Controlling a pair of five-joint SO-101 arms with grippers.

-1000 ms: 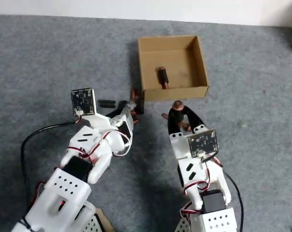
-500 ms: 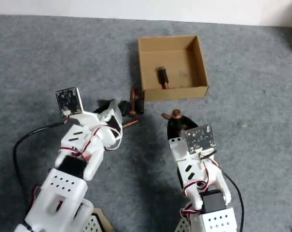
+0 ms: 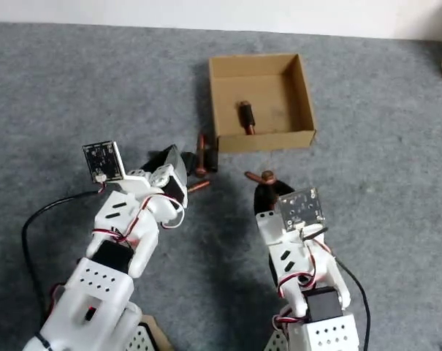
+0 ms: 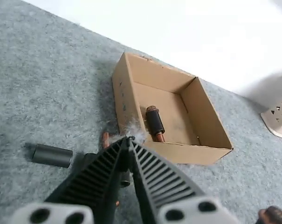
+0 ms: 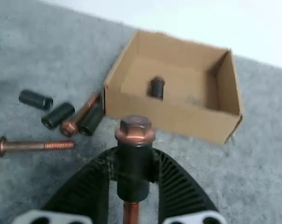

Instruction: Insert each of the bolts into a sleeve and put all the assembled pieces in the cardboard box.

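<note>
Left arm point(image 3: 133, 219) farther back from the cardboard box point(image 3: 264, 139), jaws together.

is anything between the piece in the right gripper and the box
Nothing visible does. The right gripper holds the assembled piece facing the cardboard box; bare carpet lies between, loose sleeves off to one side.

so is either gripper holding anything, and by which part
The right gripper holds a sleeved bolt, gripped by the black sleeve, just below the bolt's head. The left gripper is shut on nothing.

Grey carpeted table point(image 3: 60, 88): cardboard box point(image 3: 264, 140), loose sleeves point(image 5: 36, 100), bolts point(image 5: 33, 145) lying on it.
</note>
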